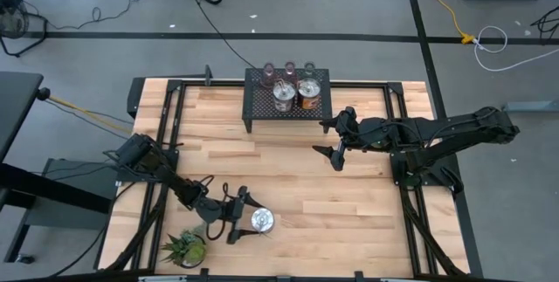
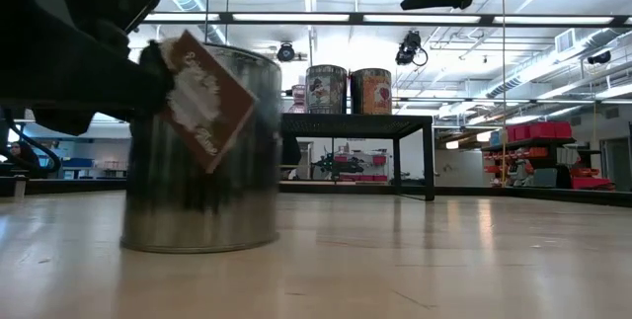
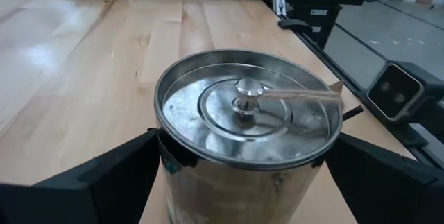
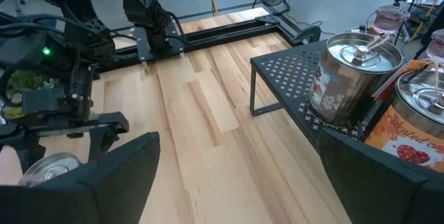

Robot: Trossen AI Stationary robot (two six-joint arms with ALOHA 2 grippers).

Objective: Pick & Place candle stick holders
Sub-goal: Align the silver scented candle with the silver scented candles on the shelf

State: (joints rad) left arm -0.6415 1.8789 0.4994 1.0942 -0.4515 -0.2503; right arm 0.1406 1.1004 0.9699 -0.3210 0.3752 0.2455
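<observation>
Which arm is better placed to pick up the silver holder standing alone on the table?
The left: the left gripper is open around that silver holder, while the right gripper hangs open near the rack.

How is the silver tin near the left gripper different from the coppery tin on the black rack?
The silver tin stands on the table between the open fingers of the left gripper; the coppery tin stands on the black rack, with no gripper around it. The silver tin has plain shiny metal walls; the coppery one has an orange-red printed wall. Both are round, upright and lidded.
</observation>
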